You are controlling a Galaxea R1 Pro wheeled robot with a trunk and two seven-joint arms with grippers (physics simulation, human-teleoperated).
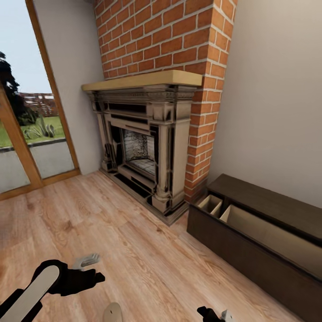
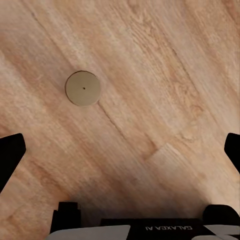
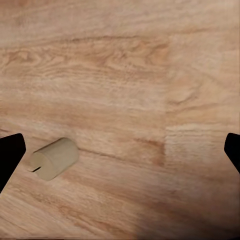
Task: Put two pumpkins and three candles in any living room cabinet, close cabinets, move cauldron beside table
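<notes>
One candle (image 2: 83, 88) stands upright on the wood floor, its pale round top facing the left wrist camera. My left gripper (image 2: 120, 150) hangs open above the floor, with the candle off to one side of its gap. Its arm and gripper (image 1: 89, 268) are low at the left in the head view, near a pale candle (image 1: 112, 313) at the bottom edge. The same candle (image 3: 52, 158) shows at a slant near one finger of my open right gripper (image 3: 120, 150). The dark-brown cabinet (image 1: 268, 201) stands at the right with drawers pulled open, beige inside. Pumpkins and cauldron are out of view.
A grey fireplace (image 1: 143, 143) under a brick chimney (image 1: 170, 40) stands straight ahead. A glass door with a wooden frame (image 1: 27, 134) is at the left. Bare wood floor (image 1: 112, 223) stretches between me, the fireplace and the cabinet along the right wall.
</notes>
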